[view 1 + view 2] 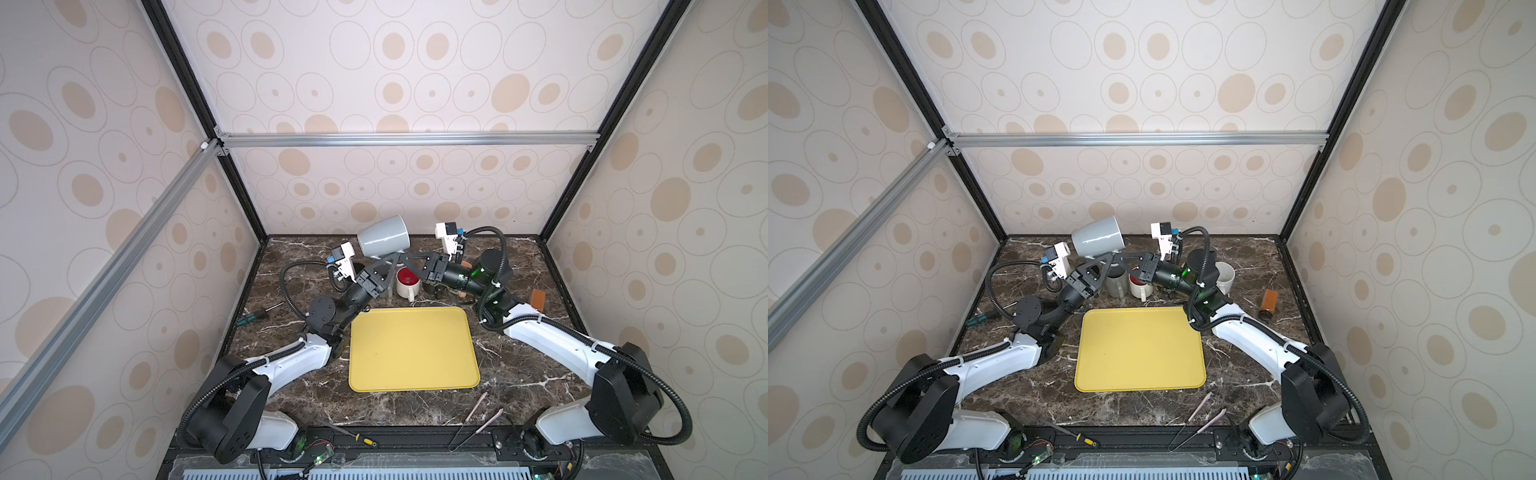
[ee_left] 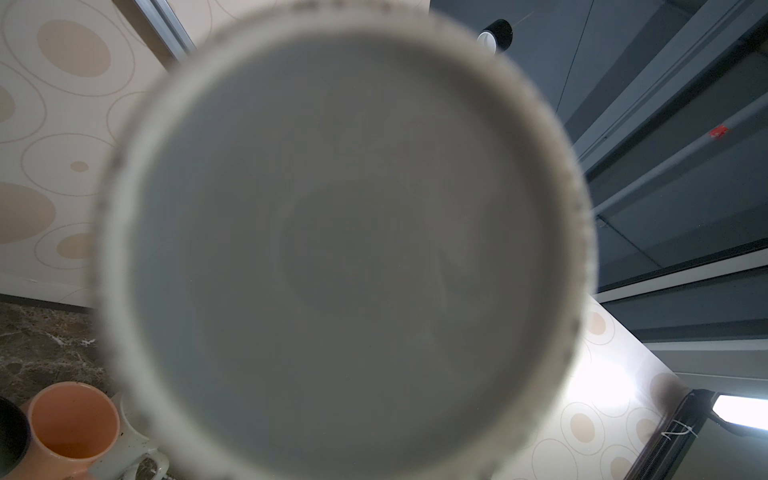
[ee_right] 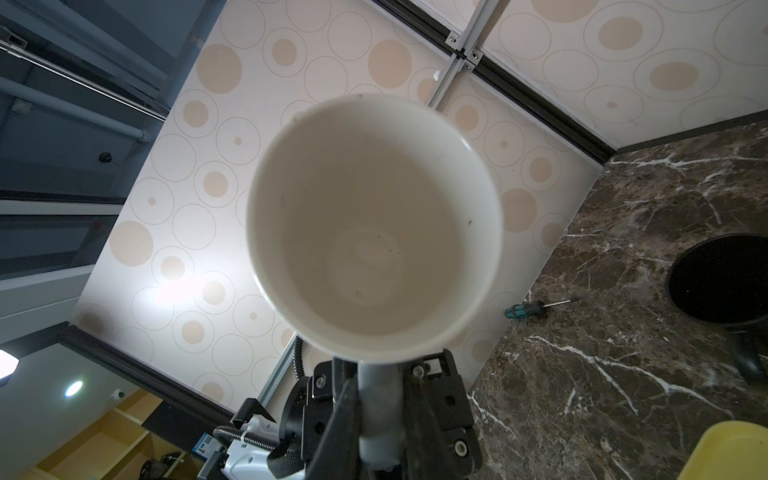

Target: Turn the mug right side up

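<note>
I am watching the gray mug (image 1: 384, 235) hanging above the far middle of the bench (image 1: 519, 374), the right wrist view looking into its mouth (image 3: 374, 224), the left wrist view showing its blurred base (image 2: 345, 249), its long axis lying left-right, mouth rightward, left tool (image 1: 397, 256) and right tool (image 1: 405, 257) both clamping its handle (image 3: 378, 407).

White arm shells (image 1: 291, 359), black joints (image 1: 322, 311), ribbed black cables (image 1: 283, 286)
</note>
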`<state>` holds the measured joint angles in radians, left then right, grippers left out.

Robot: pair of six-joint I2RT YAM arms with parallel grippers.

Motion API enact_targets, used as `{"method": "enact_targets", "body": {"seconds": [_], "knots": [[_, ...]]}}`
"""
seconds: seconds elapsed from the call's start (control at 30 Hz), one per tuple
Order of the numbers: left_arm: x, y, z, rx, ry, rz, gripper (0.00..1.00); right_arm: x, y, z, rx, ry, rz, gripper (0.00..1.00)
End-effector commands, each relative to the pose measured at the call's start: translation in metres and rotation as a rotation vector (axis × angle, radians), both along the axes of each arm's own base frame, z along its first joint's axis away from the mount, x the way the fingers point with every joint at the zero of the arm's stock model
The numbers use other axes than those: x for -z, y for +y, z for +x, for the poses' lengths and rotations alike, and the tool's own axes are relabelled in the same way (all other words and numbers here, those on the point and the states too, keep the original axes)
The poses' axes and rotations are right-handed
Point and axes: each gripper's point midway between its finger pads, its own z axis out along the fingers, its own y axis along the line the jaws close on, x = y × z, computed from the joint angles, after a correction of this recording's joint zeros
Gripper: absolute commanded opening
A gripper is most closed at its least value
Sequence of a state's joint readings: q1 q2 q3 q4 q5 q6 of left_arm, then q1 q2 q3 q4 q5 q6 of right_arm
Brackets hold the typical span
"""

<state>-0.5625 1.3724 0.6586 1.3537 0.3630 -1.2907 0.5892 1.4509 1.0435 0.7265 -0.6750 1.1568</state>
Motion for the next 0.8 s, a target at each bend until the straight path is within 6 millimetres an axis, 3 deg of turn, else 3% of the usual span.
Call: {"method": "enact_targets", "body": {"seconds": [0.0, 0.33, 0.5, 0.6, 0.77], "knots": [[-0.028, 0.005, -0.015, 0.032, -0.103, -0.054, 0.0, -0.019, 0.005, -0.005, -0.019, -0.047, 0.043, 0.0], [-0.015, 0.001, -0.009, 0.015, -0.057, 0.002, 0.0, -0.018, 0.004, 0.0, 0.015, -0.036, 0.039, 0.0], [0.001, 0.007, -0.002, -0.066, 0.007, 0.084, 0.58, -0.017, -0.001, 0.003, 0.053, -0.039, 0.047, 0.0], [0.014, 0.01, 0.005, -0.111, 0.053, 0.135, 0.75, -0.013, -0.002, 0.006, 0.072, -0.034, 0.046, 0.0], [0.034, 0.012, 0.007, -0.125, 0.099, 0.163, 0.8, -0.009, 0.001, 0.009, 0.066, -0.024, 0.043, 0.0]]}}
